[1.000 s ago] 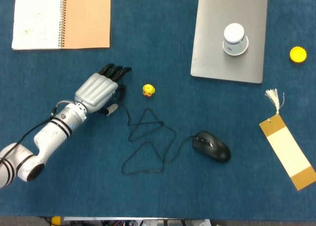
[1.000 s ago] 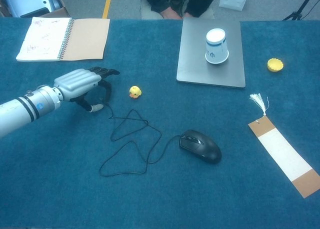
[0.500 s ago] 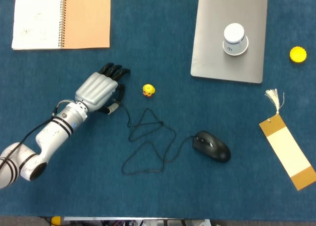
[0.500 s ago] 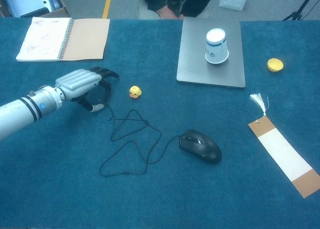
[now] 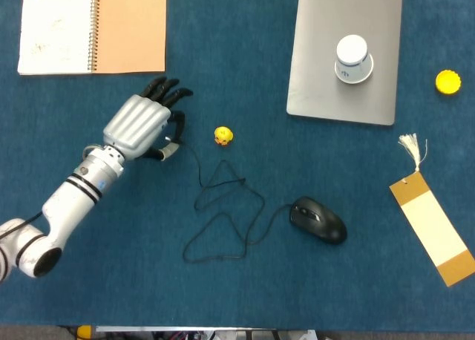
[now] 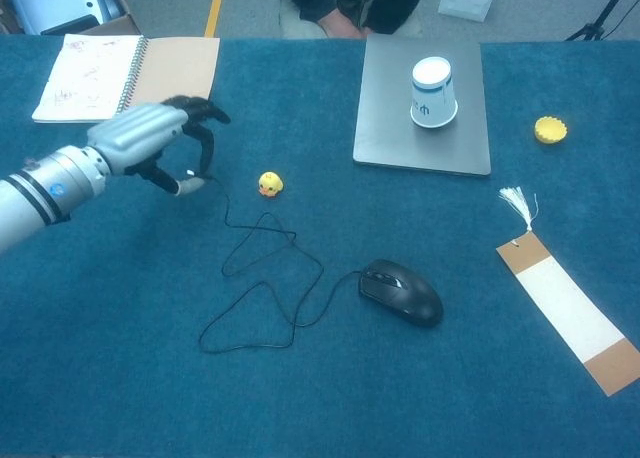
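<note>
Chest view: cable plug (image 6: 193,181) seemingly pinched beneath left hand (image 6: 150,143)

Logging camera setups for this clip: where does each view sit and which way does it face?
Head view: above the table, looking straight down; shows the left hand and forearm.
Chest view: lower, at the near edge, looking forward across the table to the floor beyond; shows the same hand.
Both share the cable, mouse, laptop, cup and notebook.
</note>
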Controlling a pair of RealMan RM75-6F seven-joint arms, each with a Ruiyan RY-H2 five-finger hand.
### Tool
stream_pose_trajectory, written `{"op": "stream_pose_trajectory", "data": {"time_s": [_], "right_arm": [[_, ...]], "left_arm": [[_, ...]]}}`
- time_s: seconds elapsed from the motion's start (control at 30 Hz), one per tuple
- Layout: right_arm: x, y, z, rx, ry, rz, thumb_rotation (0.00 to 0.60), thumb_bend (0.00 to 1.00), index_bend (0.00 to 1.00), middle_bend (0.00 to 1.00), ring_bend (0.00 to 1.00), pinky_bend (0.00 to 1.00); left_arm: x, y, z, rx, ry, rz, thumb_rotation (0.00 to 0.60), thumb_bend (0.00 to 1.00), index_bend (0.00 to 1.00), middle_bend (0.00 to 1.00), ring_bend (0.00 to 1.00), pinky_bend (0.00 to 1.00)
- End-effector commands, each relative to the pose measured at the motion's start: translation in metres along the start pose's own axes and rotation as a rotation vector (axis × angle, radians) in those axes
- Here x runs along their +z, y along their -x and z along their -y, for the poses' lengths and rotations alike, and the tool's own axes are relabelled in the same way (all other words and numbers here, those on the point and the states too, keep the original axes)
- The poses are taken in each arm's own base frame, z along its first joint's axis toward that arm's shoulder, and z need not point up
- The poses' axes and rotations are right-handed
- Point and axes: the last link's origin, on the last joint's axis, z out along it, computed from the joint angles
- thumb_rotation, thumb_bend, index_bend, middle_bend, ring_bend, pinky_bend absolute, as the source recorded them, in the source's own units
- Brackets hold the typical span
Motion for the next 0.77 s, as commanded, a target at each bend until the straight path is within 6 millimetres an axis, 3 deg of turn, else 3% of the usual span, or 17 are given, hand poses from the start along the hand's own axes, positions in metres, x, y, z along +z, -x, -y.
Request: {"op": "stream_pose_trajectory", "data": {"time_s": [0.03,0.33,0.77], "right_arm": [[0.0,0.001,-0.001,0.007,-0.002,0.0,0.6,0.37,0.7,0.49,0.35,0.43],[0.002,0.005,-0.001,0.023,-0.017,0.005,0.6,0.37,0.7,0.49,0.35,0.43],[0.003,0.006,-0.001,0.031,-0.025,0.006,0.6,0.37,0.7,0.49,0.35,0.43]], "left_arm": [[-0.017,-0.043,-0.009,0.007,-0.019,-0.088,0.6,0.33,0.58,0.14,0.0,0.0],[-0.045,-0.091,-0.04,-0.049,-0.004,-0.164,0.6,0.33,0.59,0.15,0.0,0.0],[-0.055,-0.1,-0.046,-0.047,-0.002,-0.182,0.6,0.33,0.59,0.16,0.0,0.0]]}}
